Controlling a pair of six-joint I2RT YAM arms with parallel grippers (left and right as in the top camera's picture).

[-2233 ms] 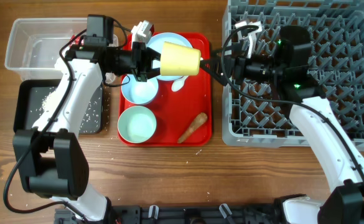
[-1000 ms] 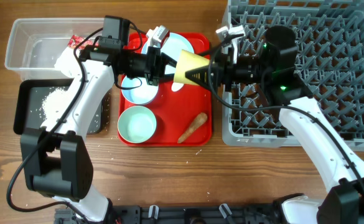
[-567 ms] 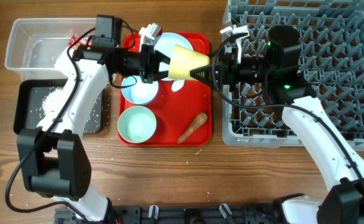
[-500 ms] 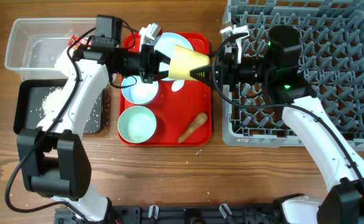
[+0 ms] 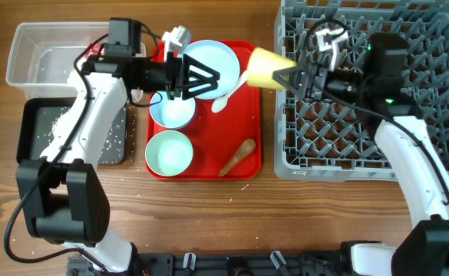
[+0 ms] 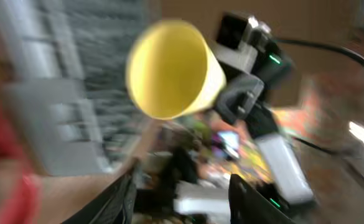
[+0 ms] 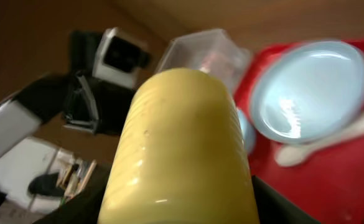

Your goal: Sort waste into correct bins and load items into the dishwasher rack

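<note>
Nearest the arm bases, on the red tray (image 5: 251, 115): mint-green bowl (image 5: 169, 153) and brown stick (image 5: 237, 157), apart. Beyond these, pale-blue bowl (image 5: 170, 113), white spoon (image 5: 222, 101) and pale-blue plate (image 5: 209, 60). Above the plate, left tool (image 5: 207, 78) partly open, holding nothing. Further right, right tool (image 5: 289, 77) clamped on the yellow cup (image 5: 266, 67), held off the tabletop over the grey rack (image 5: 324, 165) edge, mouth toward the left arm. Leftward, black tray (image 5: 36, 115) bearing rice grains (image 5: 53, 124); clear tub (image 5: 24, 46) farthest.

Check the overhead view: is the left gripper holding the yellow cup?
No, the yellow cup sits in the right gripper; the left gripper is open and empty.
</note>
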